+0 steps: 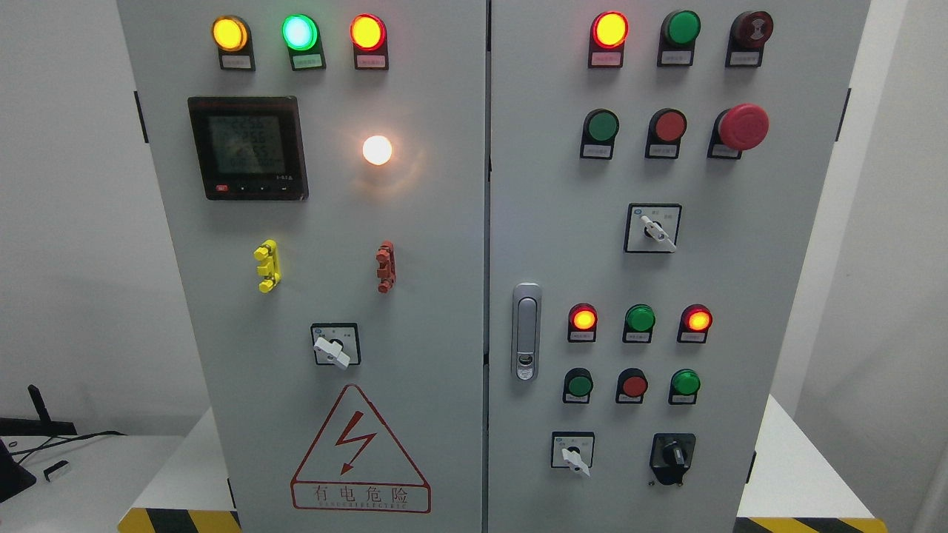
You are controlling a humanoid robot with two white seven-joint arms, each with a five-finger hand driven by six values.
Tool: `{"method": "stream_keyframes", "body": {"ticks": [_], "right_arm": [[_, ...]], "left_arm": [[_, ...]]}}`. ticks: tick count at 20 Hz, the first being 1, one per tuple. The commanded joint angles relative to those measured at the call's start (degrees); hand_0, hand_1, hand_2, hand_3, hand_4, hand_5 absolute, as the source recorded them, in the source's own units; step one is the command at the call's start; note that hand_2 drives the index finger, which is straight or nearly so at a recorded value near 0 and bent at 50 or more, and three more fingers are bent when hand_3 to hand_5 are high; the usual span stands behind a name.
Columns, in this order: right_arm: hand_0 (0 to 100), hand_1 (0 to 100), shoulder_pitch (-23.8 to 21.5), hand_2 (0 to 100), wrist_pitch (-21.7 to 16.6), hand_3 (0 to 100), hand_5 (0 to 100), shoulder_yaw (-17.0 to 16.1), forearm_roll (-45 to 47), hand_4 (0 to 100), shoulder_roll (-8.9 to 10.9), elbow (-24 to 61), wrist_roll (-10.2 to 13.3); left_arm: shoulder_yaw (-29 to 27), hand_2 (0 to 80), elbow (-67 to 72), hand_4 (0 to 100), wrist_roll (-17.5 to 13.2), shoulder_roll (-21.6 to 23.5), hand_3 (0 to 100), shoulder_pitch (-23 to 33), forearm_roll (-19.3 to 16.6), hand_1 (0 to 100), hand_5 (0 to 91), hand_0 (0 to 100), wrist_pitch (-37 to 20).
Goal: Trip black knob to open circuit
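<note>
No hand in shot yet, so I can't tell either one's state, and the black knob [672,453] sits untouched low on the right door of the grey electrical cabinet [415,222], just right of a white selector switch [573,454], within easy reach.

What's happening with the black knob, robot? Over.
Both hands out of view. Black knob untouched, low on the right door. White selector switch sits beside it. Nothing in the way.
</note>
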State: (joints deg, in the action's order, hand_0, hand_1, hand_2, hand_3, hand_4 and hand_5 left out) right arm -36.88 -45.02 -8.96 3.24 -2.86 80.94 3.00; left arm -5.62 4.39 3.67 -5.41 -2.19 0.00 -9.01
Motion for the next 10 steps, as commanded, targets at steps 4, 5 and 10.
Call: {"method": "stream_keyframes", "body": {"ticks": [4, 5, 10], "right_arm": [[33, 55, 0.0, 37, -3.3, 75, 88, -1.3, -0.2, 78, -0.04, 21.0, 0.0], [33, 55, 0.7, 37, -2.5, 76, 88, -1.3, -0.4, 78, -0.13, 21.7, 0.0], [31, 60, 3.8, 37, 4.0, 80, 90, -1.3, -0.6, 81, -1.27, 24.8, 0.1]], "left_arm": [[0.0, 0.0, 0.0, 0, 0.0, 0.1, 0, 0.0, 0.3, 39, 0.0, 12, 0.0], [0.0, 0.0, 0.0, 0, 0.0, 0.0, 0, 0.0, 0.3, 39, 0.0, 12, 0.0], [0.0, 0.0, 0.0, 0, 0.0, 0.0, 0, 0.0, 0.3, 39, 0.0, 12, 0.0]]}}
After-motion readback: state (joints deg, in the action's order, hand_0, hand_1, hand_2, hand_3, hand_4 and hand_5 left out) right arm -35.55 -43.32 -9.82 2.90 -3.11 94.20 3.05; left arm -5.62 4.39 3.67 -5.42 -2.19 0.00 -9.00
